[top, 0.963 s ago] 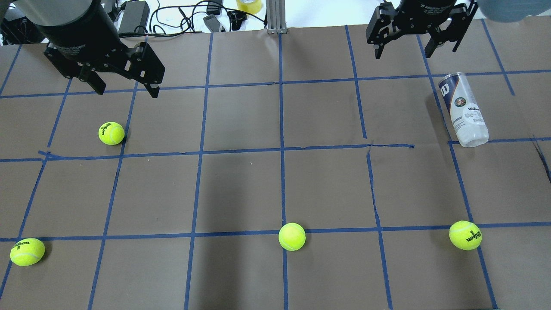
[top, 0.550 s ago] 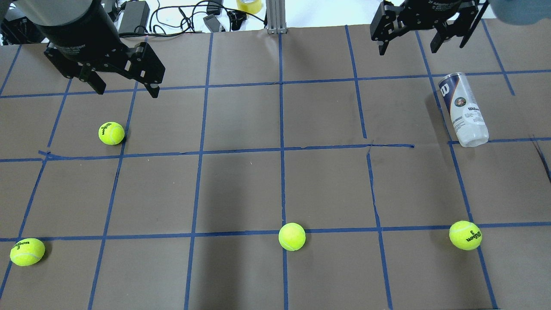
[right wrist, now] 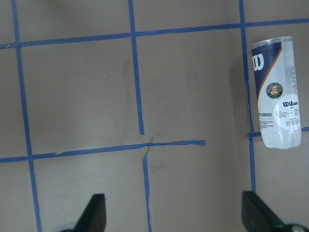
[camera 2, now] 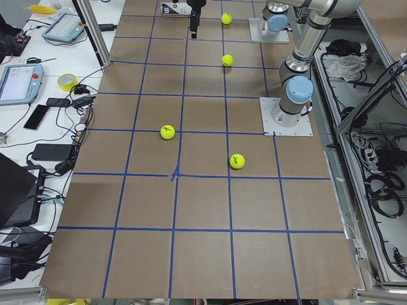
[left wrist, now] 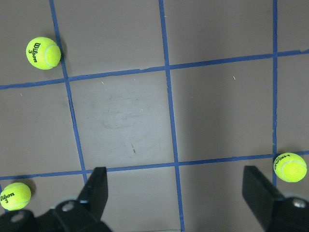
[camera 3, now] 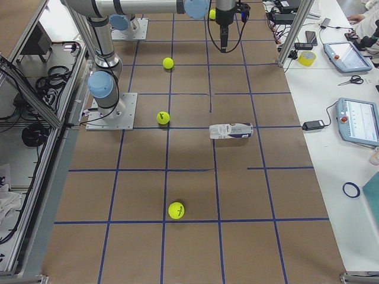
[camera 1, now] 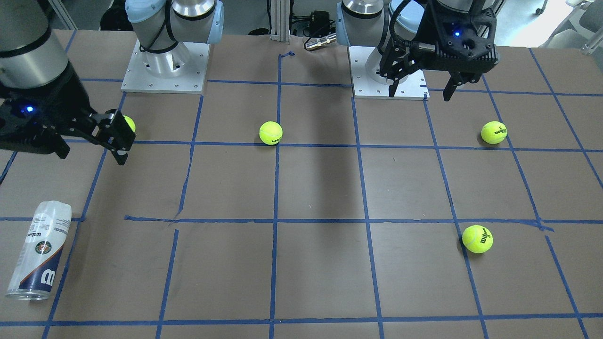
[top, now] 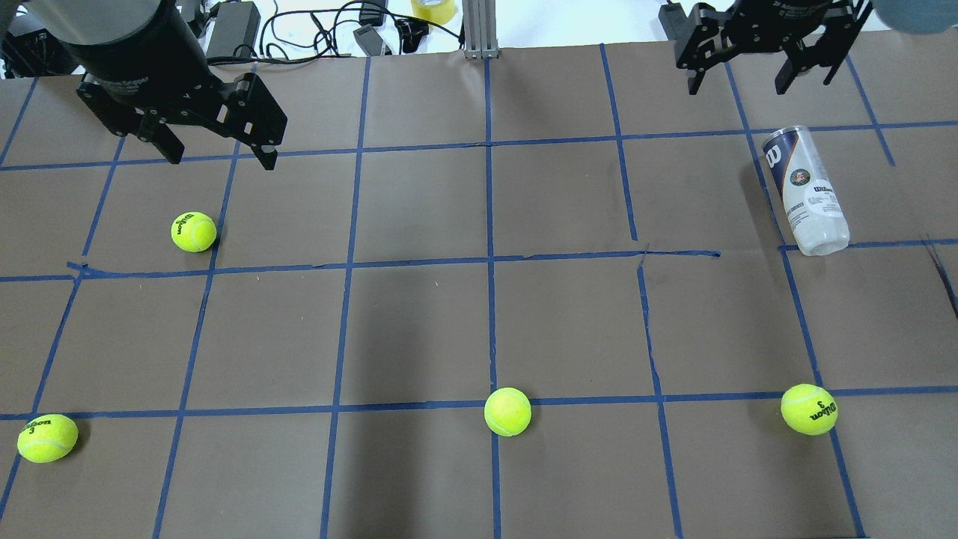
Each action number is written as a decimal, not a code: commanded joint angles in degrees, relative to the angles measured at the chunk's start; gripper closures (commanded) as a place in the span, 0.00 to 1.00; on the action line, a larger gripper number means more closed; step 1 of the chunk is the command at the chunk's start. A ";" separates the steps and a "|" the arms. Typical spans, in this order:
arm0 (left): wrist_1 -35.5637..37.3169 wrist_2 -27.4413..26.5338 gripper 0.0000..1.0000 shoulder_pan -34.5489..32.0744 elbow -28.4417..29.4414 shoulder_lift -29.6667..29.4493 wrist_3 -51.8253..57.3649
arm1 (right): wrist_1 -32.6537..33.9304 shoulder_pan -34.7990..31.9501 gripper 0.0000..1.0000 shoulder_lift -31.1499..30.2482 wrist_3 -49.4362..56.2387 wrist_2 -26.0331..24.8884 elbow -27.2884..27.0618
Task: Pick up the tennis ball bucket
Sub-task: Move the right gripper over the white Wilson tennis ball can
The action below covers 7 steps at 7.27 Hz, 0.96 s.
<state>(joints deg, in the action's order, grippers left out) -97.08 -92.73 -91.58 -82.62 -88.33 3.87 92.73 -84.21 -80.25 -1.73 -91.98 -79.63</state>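
The tennis ball bucket [top: 806, 191] is a clear tube with a white and navy Wilson label. It lies on its side on the brown table at the right, and also shows in the front view [camera 1: 38, 249] and the right wrist view [right wrist: 276, 92]. My right gripper [top: 737, 82] hangs open and empty above the table, up-view and a little left of the tube, not touching it. It also shows in the front view [camera 1: 92, 150]. My left gripper [top: 221, 157] is open and empty at the far left, also seen from the front [camera 1: 419, 92].
Several yellow-green tennis balls lie loose: one near the left gripper [top: 194, 231], one front left [top: 47, 438], one front middle [top: 507, 411], one front right [top: 809, 409]. A metal post [top: 479, 30], cables and a tape roll [top: 432, 9] sit at the far edge.
My right gripper has moved slightly to the right in the overhead view, still open. The left gripper, the tube and the balls have not moved.
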 commanded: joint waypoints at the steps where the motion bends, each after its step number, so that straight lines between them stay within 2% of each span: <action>1: 0.05 0.09 0.00 -0.09 0.00 0.00 0.00 | 1.39 8.15 0.00 7.70 7.02 -0.12 0.17; 3: 0.05 0.09 0.00 0.00 0.00 0.00 -0.09 | 14.52 11.86 0.00 15.35 9.55 -0.39 0.35; 4: 0.05 0.00 0.00 0.00 0.09 0.00 0.00 | 19.72 12.57 0.00 21.30 10.07 -3.18 0.96; 5: -0.04 0.00 0.00 0.00 0.00 0.09 0.00 | 22.64 14.75 0.00 23.71 14.69 -3.99 0.27; 7: -0.04 0.00 0.00 0.00 0.00 0.18 0.00 | 27.91 16.27 0.00 26.09 17.54 -1.19 0.35</action>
<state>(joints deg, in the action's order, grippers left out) -97.11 -92.72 -91.58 -82.60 -88.19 3.86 116.55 -68.77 -56.22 13.96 -94.21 -79.28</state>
